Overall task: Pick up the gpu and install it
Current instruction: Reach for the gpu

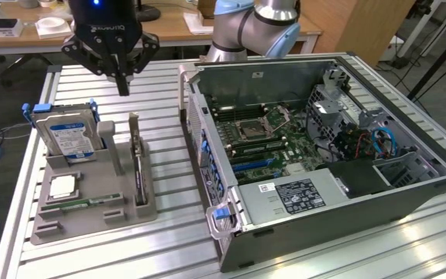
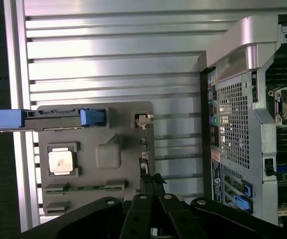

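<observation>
Nearest me, a grey plastic holder tray (image 1: pixel 91 224) rests on the slatted aluminium table (image 1: pixel 169 250). The thin dark gpu (image 1: pixel 139 171) stands on edge in its slot, untouched. At the exterior view's right lies the open grey computer case (image 1: pixel 378 215). Farther back, the black gripper (image 1: pixel 122 86) hangs above the tray, fingers pressed together, empty.

Near the table's (image 1: pixel 169 250) edge at the exterior view's left, a tray (image 1: pixel 83 226) holds an upright drive (image 1: pixel 67 135), a CPU (image 1: pixel 62 186) and RAM (image 1: pixel 79 203). An open case (image 1: pixel 324 174) stands alongside.
</observation>
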You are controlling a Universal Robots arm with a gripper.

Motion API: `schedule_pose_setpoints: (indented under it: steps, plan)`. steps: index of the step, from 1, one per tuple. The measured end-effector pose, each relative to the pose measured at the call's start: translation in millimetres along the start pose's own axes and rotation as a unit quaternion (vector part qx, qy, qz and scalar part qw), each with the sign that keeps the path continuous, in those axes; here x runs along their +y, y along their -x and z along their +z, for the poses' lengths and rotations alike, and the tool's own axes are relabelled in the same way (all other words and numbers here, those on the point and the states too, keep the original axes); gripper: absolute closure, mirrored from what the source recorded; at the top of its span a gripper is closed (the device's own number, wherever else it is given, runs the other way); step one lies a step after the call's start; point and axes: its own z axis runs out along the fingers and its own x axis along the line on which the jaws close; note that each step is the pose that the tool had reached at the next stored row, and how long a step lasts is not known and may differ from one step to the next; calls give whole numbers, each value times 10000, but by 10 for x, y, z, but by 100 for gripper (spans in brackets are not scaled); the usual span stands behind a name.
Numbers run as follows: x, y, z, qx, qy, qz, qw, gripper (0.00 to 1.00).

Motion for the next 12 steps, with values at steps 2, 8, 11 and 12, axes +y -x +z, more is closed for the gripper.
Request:
schedule_pose_setpoints:
  steps: [2,8,11,12]
  plan:
    - [-11,-25,-1,0,0,0,10000,89]
    - [-58,-99,-4,0,0,-1,10000,89]
    - [-82,-120,-6,0,0,0,10000,89]
    - [-84,-120,-6,0,0,0,10000,89]
